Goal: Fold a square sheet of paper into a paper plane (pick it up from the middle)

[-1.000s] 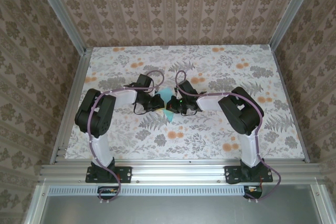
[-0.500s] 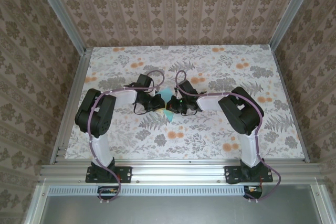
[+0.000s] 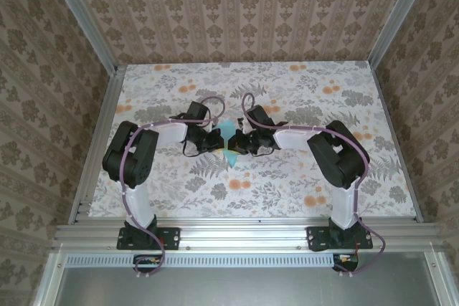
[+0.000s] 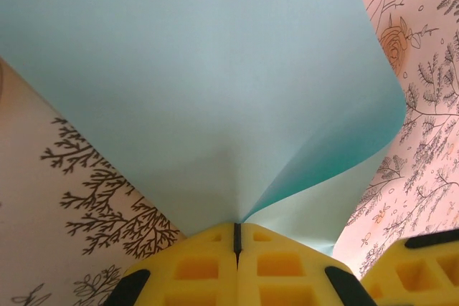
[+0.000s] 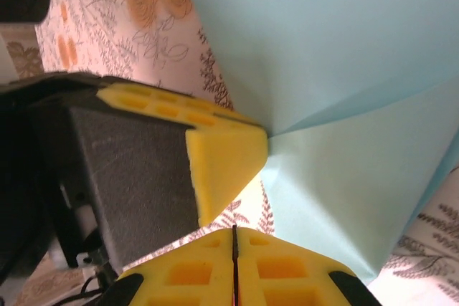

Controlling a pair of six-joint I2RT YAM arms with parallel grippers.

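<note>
The left gripper [image 4: 237, 240] has just pinched shut on the paper [image 4: 201, 84], which now stands taller beside the pressed-together right gripper [image 5: 234, 249], so fold 1 can likely begin.

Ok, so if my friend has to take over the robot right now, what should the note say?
Left tool: shut on the square sheet of paper, pinching it where it bends.
Right tool: shut, right beside the sheet. I cannot tell whether it grips any paper.
Paper: mid-table between the two tools, over the floral tabletop. It is curled and bent, not flat.
Done: the sheet is gripped and bent over.
Left: nearly all the folding.
</note>
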